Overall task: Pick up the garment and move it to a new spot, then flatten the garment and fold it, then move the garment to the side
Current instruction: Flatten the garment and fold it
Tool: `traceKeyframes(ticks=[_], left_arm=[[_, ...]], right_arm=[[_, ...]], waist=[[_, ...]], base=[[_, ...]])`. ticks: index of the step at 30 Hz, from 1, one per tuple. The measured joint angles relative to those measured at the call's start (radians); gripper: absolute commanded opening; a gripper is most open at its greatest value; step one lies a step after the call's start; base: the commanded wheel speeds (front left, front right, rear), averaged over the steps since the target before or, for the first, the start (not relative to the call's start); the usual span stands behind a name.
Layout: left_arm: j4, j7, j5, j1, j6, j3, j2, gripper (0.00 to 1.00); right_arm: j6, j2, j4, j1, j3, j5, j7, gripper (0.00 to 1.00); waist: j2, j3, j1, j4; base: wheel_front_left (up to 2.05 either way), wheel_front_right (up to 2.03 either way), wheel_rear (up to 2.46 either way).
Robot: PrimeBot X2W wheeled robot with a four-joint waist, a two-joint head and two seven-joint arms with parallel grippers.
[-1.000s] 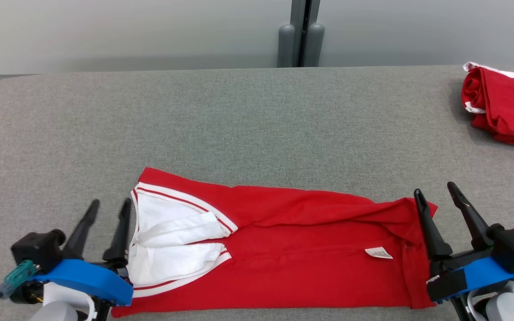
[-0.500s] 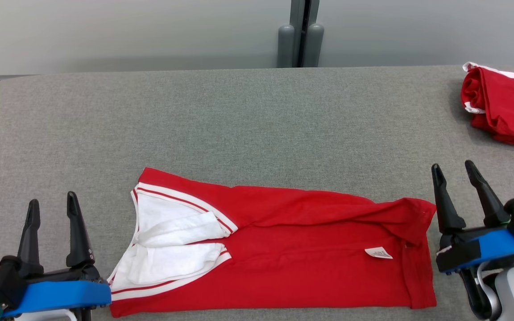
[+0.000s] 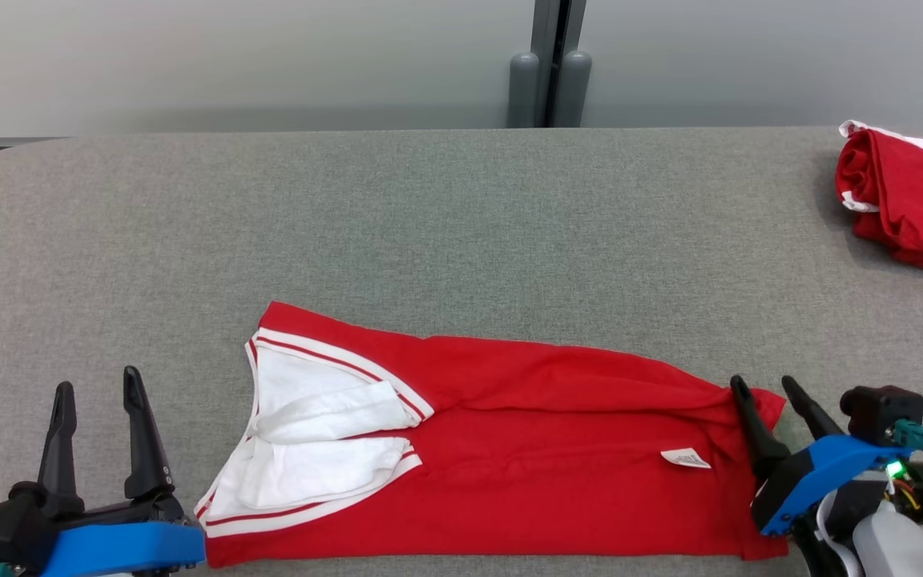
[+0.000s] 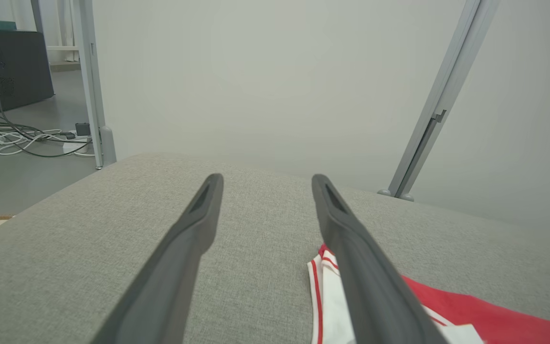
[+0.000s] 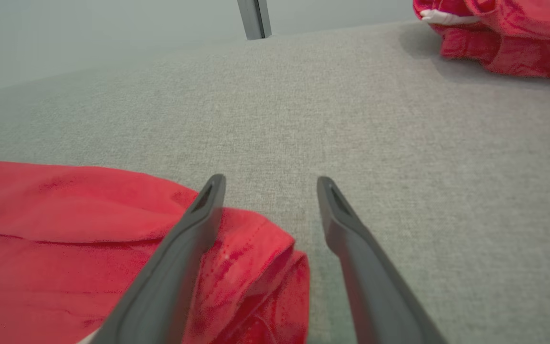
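- Red garment [image 3: 542,449] of soft cloth with white, red-striped trim lies folded into a long flat band on the grey fabric-covered worktop [image 3: 429,224].
- White inner cloth [image 3: 317,449] shows at the garment's trimmed end, which points to the robot's left. A small white label [image 3: 686,458] lies on the red cloth near the garment's other end.
- The left end effector [image 3: 98,383], two long dark fingers on a blue mount, hovers beside the garment's trimmed end and clear of it. Its fingers are spread wide with nothing between them.
- The right end effector [image 3: 764,383] is at the garment's opposite end, also spread wide and holding nothing. One finger is over the garment's red corner and the other over bare worktop just past it. Whether that finger touches the cloth I cannot tell.
- A crumpled red bundle with white edging [image 3: 910,200] lies well apart from the garment, beyond its right end.
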Motion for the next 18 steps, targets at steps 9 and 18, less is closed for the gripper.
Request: traceKeyframes(ticks=[9, 18], left_arm=[[-0.001, 0.000, 0.034, -0.002, -0.016, 0.022, -0.018, 1.00], [-0.002, 0.000, 0.048, -0.002, -0.019, 0.024, -0.023, 1.00]], right_arm=[[0.000, 0.040, 0.033, 0.083, 0.024, 0.046, 0.002, 1.00], [0.000, 0.074, 0.057, 0.109, 0.023, 0.040, -0.011, 1.00]], waist=[[0.0000, -0.006, 0.0000, -0.009], [0.0000, -0.009, -0.0001, -0.023]], base=[[0.00, 0.00, 0.00], [0.00, 0.00, 0.00]])
